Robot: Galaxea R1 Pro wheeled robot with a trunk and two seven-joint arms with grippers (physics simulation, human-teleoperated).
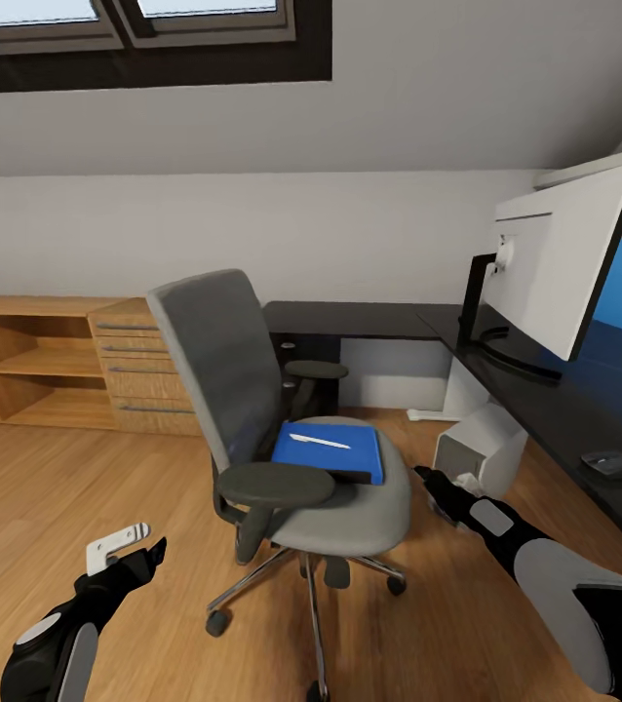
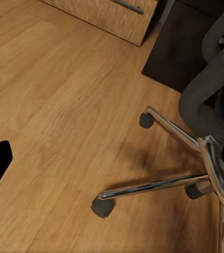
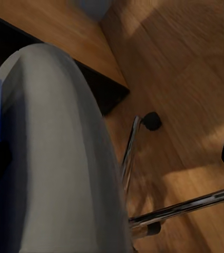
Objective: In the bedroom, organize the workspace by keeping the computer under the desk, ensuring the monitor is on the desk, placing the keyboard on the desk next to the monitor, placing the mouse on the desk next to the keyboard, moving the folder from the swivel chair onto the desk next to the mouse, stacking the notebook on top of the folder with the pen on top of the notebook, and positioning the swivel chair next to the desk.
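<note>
On the swivel chair [image 1: 282, 429] lie the folder [image 1: 335, 450] and pen [image 1: 319, 442]; right gripper [image 3: 112, 158], fingers spread, nears its seat; left gripper's [image 1: 140, 556] state unclear.

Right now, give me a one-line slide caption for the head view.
Swivel chair carrying blue folder and pen, beside the black desk with monitor and mouse.

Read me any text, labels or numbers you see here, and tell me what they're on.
None: no readable text in any view.
The monitor shows its blank pale back.
The folder cover is plain blue, with no label visible.
The computer case shows no marking.
</note>
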